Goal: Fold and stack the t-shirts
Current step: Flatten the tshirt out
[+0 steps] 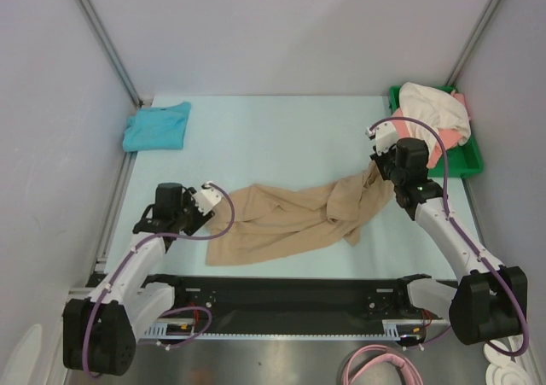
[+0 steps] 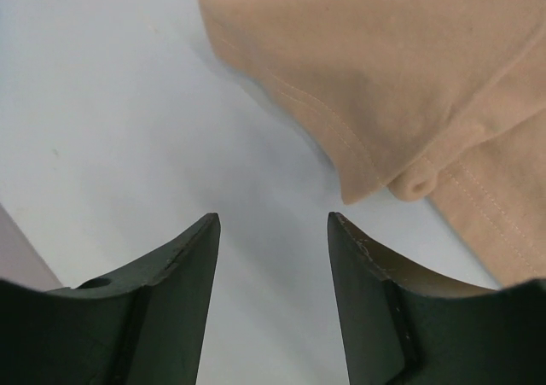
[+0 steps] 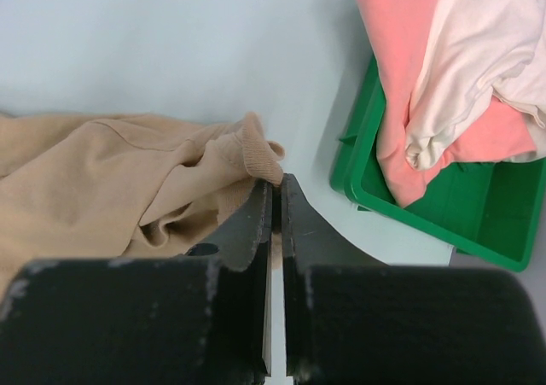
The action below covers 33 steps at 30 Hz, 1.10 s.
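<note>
Nothing legible from my side in any of the three views: no text, labels, brands, numbers or signs.

a lab test cell: plain grey walls [image 1: 281, 26], metal frame posts [image 1: 104, 39].
</note>
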Tool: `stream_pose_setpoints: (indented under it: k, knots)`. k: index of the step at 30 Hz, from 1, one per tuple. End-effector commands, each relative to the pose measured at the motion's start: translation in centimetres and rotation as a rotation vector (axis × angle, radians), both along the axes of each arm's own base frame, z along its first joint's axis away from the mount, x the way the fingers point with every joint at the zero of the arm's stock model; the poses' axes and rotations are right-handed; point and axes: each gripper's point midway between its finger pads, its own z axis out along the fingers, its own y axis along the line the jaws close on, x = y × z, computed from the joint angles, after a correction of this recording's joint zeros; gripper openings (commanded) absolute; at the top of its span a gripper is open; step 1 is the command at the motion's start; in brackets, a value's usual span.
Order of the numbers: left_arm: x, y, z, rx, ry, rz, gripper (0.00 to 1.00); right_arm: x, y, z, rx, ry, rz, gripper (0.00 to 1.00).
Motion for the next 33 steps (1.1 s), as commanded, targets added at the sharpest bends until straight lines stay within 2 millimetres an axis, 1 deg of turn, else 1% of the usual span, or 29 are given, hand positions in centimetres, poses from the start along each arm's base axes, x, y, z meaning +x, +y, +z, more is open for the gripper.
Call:
stream_pose_setpoints:
  k: [1, 4, 6, 11, 13, 19, 24, 29, 33]
  knots:
    - [-0.6, -1.1, -0.4, -0.042, 0.051, -0.096, 0.59, 0.3, 0.2, 1.6, 0.013, -0.053, 0.004, 0.0]
    - [-1.3, -1.7, -0.4, -0.065, 0.076, -0.124, 0.62, 0.4, 0.1, 1.5, 0.011, -0.05, 0.003, 0.0]
    - [-1.9, -2.0, -0.4, -0.08, 0.101, -0.145, 0.62, 0.5, 0.1, 1.4, 0.008, -0.05, 0.001, 0.0]
    - [-2.3, -2.2, -0.4, -0.084, 0.1, -0.165, 0.62, 0.5, 0.2, 1.3, 0.003, -0.048, 0.004, 0.0]
    - [-2.4, -2.4, -0.8, -0.09, 0.116, -0.172, 0.61, 0.6, 0.1, 1.3, 0.001, -0.048, 0.002, 0.0]
    - [-1.5, -2.7, -1.5, -0.103, 0.135, -0.177, 0.57, 0.5, 0.0, 1.2, -0.002, -0.048, 0.0, 0.0]
    - [-0.6, -2.9, -1.2, -0.114, 0.119, -0.174, 0.53, 0.5, -0.1, 1.3, -0.002, -0.051, -0.003, 0.0]
    - [-0.3, -2.9, -1.1, -0.11, 0.103, -0.17, 0.5, 0.5, 0.0, 1.2, -0.002, -0.048, -0.002, 0.0]
    - [-0.1, -3.0, -1.6, -0.117, 0.112, -0.168, 0.47, 0.5, -0.1, 1.2, -0.003, -0.05, -0.003, 0.0]
